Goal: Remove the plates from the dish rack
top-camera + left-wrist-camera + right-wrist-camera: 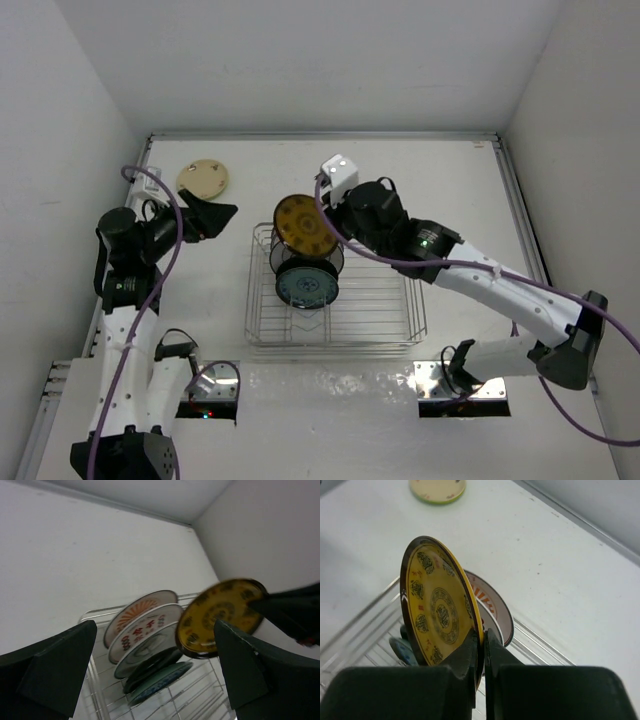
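Observation:
My right gripper (483,639) is shut on the rim of a yellow patterned plate (439,610) and holds it upright above the far left of the silver wire dish rack (380,300). That plate also shows in the top view (305,226) and in the left wrist view (220,615). Several plates stand in the rack's slots (145,632): two with red-orange pattern, a grey-ringed one, a black one (150,667) and a teal one (306,282). My left gripper (210,215) is open and empty, left of the rack. A tan plate (203,179) lies flat on the table at the far left.
White walls close the table on three sides. A metal rail (520,215) runs along the right edge. The right half of the rack holds no plates.

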`<action>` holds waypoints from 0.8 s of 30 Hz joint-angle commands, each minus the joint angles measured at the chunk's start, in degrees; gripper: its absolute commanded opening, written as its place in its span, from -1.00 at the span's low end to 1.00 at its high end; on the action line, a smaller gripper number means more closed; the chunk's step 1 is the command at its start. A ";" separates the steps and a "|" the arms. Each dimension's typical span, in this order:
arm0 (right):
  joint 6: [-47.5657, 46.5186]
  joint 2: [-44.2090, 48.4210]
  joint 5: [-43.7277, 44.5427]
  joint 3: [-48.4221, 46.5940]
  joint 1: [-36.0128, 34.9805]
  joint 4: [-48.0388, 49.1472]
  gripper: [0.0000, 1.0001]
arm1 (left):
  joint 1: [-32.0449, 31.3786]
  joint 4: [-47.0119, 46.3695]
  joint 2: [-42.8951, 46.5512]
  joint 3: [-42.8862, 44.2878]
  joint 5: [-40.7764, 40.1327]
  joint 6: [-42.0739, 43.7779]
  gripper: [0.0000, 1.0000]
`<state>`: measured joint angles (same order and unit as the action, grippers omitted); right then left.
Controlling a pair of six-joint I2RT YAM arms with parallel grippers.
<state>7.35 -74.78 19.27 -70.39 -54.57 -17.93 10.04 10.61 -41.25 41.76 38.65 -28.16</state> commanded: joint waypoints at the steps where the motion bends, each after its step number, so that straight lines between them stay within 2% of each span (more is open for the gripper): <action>1: 11.88 2.09 0.87 -1.51 2.79 1.31 -1.00 | -0.64 -12.98 -0.05 2.36 12.84 -5.14 0.99; 7: 20.67 4.56 -6.07 1.66 4.64 9.66 -1.00 | -4.23 -18.25 -2.86 1.31 16.54 -7.52 0.79; 12: 26.12 2.11 -13.45 1.22 4.73 15.73 -1.00 | -5.74 -17.56 -5.24 2.89 15.67 -7.26 0.64; 14: 28.23 1.14 -15.92 0.87 4.73 17.58 -1.00 | -5.82 -16.33 -5.94 3.94 14.78 -6.21 0.54; 17: 30.25 -0.88 -18.29 -0.18 4.73 20.65 -1.00 | -5.91 -15.71 -7.35 4.65 14.61 -6.03 0.29; 18: 30.70 -1.41 -18.65 -0.71 4.73 21.01 -1.00 | -6.00 -15.80 -8.04 4.82 14.52 -6.11 -0.05; 20: 31.49 -3.08 -19.09 -1.24 4.73 21.54 -1.00 | -6.00 -15.62 -8.66 5.61 13.91 -6.20 -0.50; 21: 31.58 -3.44 -18.92 -1.33 4.73 21.54 -1.00 | -6.00 -15.27 -9.28 6.05 13.47 -6.29 -0.88; 23: 31.67 -3.35 -16.12 -0.72 4.82 21.45 -0.93 | -6.09 -11.78 -10.16 7.81 9.53 -5.77 -1.00; 24: 31.67 -2.92 -14.88 0.50 4.91 21.36 -0.48 | -6.09 -10.88 -10.60 9.12 7.68 -5.68 -1.00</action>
<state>37.56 -78.48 3.36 -68.86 -49.32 -0.89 4.54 -1.43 -51.29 46.00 51.05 -33.89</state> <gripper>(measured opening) 0.182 0.022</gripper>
